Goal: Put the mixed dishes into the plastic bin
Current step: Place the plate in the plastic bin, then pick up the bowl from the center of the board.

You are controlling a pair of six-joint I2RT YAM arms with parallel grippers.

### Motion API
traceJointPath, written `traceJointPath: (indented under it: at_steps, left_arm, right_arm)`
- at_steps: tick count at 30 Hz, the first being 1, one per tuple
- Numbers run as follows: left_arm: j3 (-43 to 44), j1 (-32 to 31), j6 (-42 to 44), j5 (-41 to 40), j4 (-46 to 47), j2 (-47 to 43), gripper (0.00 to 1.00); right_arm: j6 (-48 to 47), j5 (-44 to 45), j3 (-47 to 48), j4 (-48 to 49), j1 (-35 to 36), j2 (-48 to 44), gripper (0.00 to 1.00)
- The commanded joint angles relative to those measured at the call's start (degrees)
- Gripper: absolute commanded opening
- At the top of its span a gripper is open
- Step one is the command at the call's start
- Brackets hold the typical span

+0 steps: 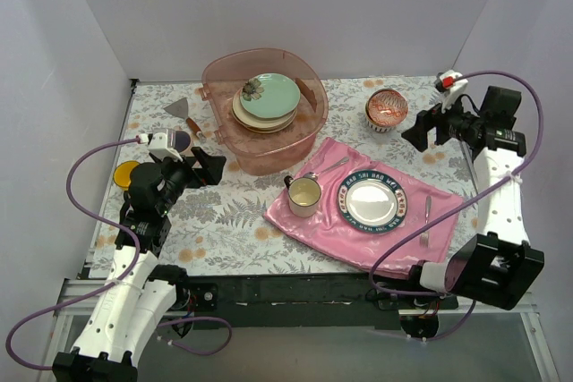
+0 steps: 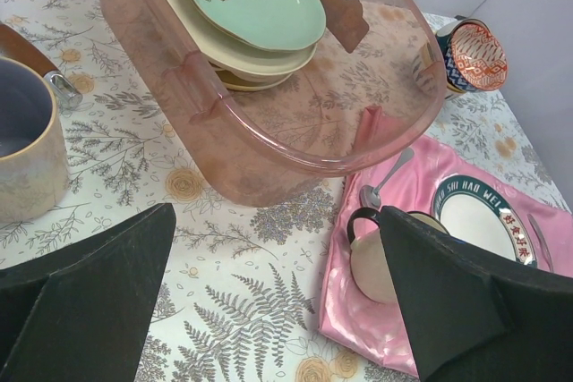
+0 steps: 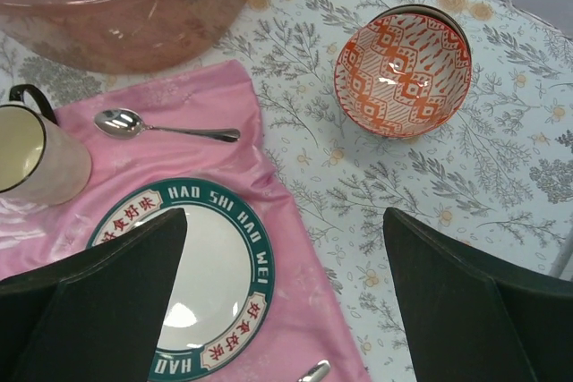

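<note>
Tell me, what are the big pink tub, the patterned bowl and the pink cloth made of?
The tub looks like see-through plastic: the tablecloth pattern shows through it. The patterned bowl seems glazed ceramic, with bright glints. The pink cloth is probably satiny fabric, wrinkled and shiny.

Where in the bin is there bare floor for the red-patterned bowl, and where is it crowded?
In the plastic bin, bare floor lies between the plate stack and the wall facing the pink cloth; the far side is crowded by the stack. Outside, the strip between the red-patterned bowl and the bin is bare.
</note>
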Motion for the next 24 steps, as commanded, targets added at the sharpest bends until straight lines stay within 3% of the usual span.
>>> traceJointPath:
  at_steps: [1,15,24]
  left_arm:
    - [0.0,0.1,1.1,0.3,0.4,-0.1,0.98]
    - [0.1,0.1,1.3,0.0,0.4,1.0,0.98]
    - [0.2,0.1,1.3,-0.3,0.4,1.9,0.98]
  right_arm:
    - [-3.4,8.6,8.5,-4.9,5.5,3.8,0.99]
    - [-8.1,30.1,18.4,-5.3,18.3,16.2,0.99]
    - [-11.0,35.6,18.7,-4.7,23.7,21.9,0.94]
